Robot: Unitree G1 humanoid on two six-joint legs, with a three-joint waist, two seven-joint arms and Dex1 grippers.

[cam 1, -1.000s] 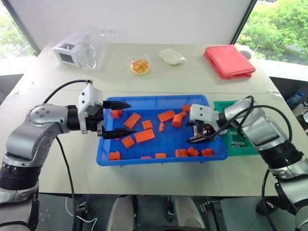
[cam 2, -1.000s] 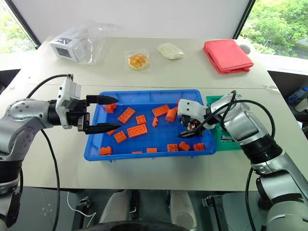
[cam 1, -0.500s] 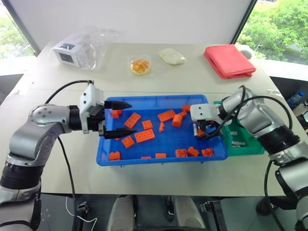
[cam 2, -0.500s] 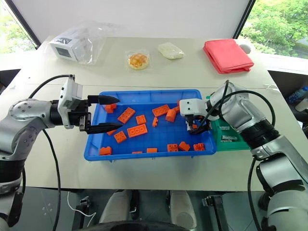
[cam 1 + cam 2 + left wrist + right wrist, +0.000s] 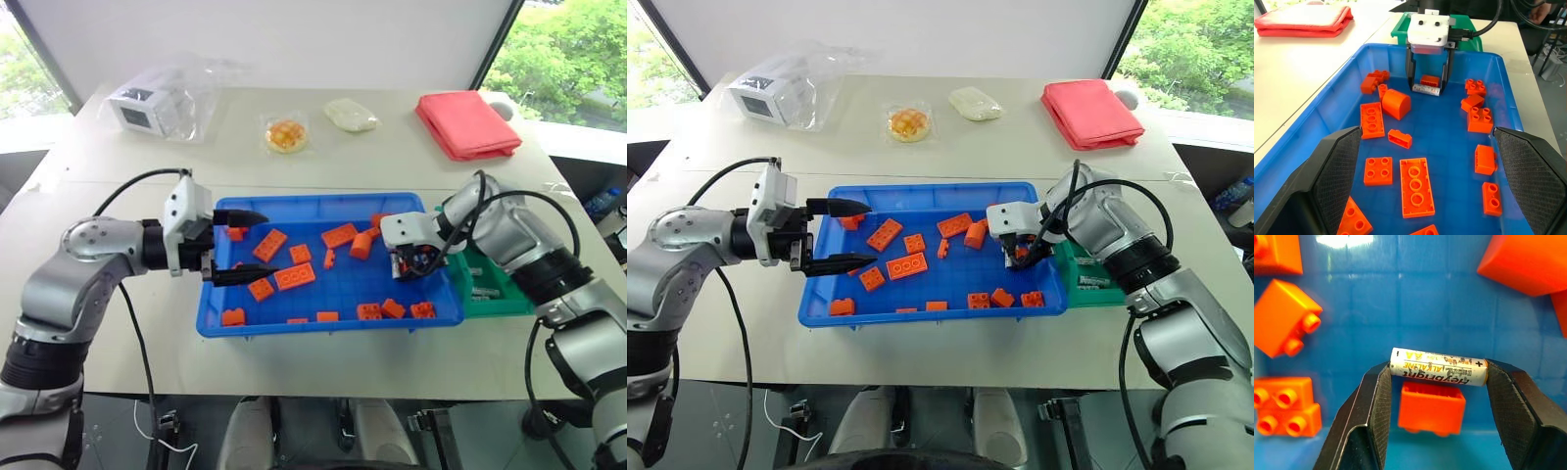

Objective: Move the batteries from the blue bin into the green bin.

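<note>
The blue bin (image 5: 323,327) lies in the middle of the table, strewn with orange bricks. One of the batteries (image 5: 1437,367), white with an AA label, is held in my right gripper just above the bin floor near its right end, next to an orange brick (image 5: 1432,406). My right gripper (image 5: 412,266) points steeply down over it, and its pads touch both ends of the battery (image 5: 1425,90). My left gripper (image 5: 266,242) hangs open over the bin's left end, holding nothing. The green bin (image 5: 493,297) stands against the blue bin's right side with batteries (image 5: 482,291) in it.
Orange bricks (image 5: 294,276) lie all over the blue bin. At the back of the table are a red folded cloth (image 5: 467,123), a white packet (image 5: 350,115), a bagged round pastry (image 5: 285,134) and a white box in clear plastic (image 5: 157,103).
My right gripper tipped further downward over the bin's right end and its fingers narrowed from wide open onto the battery. The left arm stayed still.
</note>
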